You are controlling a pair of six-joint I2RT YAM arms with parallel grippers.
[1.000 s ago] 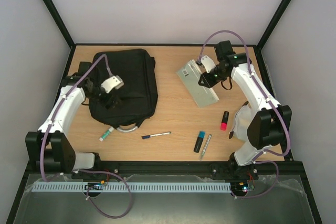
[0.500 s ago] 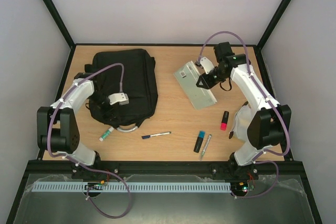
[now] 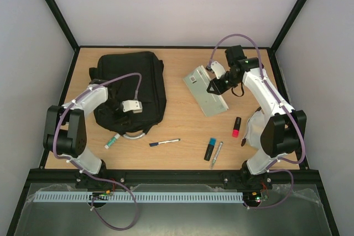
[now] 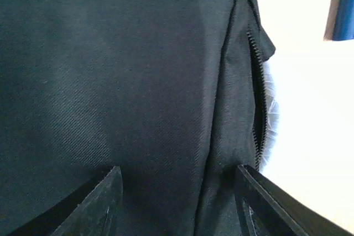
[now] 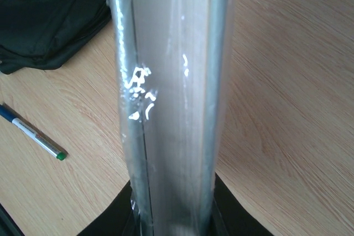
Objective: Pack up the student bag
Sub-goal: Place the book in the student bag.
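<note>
Left gripper (image 3: 114,109) hangs over the near end of the student bag (image 3: 138,78), jaws parted; in the left wrist view both fingers (image 4: 97,205) straddle a broad band of flat black fabric with nothing pinched between them, but they are closing to grip it. Lying flat at ten o'clock on the table (image 3: 177,122), the bag has its grey-white loop handle (image 3: 133,135) toward six o'clock; a zip (image 4: 255,98) runs along one edge with something pale beside it; what is inside is hidden. At one o'clock the right gripper (image 3: 214,85) is clenched on a grey flat packet (image 3: 206,96) in clear wrap, seen edge-on between its fingers in the right wrist view. Loose on the wood from seven round to four o'clock: a small tube (image 3: 112,141); a pen (image 3: 164,142); a blue highlighter (image 3: 211,148); a silver pen (image 3: 217,154); a red marker (image 3: 236,127).
</note>
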